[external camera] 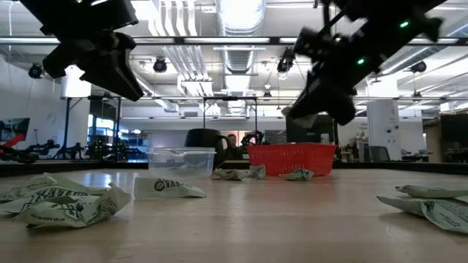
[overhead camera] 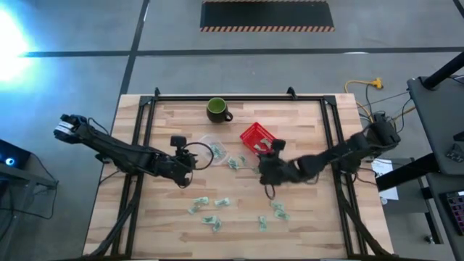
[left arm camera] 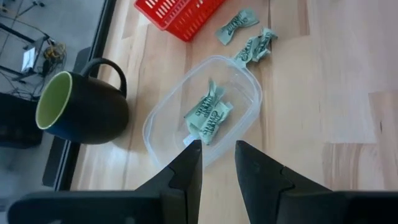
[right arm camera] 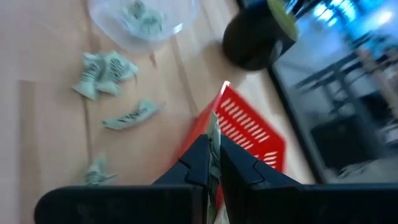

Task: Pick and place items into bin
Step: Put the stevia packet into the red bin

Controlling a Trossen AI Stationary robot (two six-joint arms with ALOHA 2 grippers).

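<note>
Wrappers (external camera: 64,204) foreground; mug (overhead camera: 216,109), clear tub (overhead camera: 210,148) beside red bin (overhead camera: 257,137).

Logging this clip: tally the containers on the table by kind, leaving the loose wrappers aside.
Dark green mug: 1
Red basket: 1
Clear plastic tub: 1
Total: 3
The right gripper, near the basket, is shut on a wrapper. The left gripper is open by the tub.

Bright floor glare (blurred right-wrist view)
</note>
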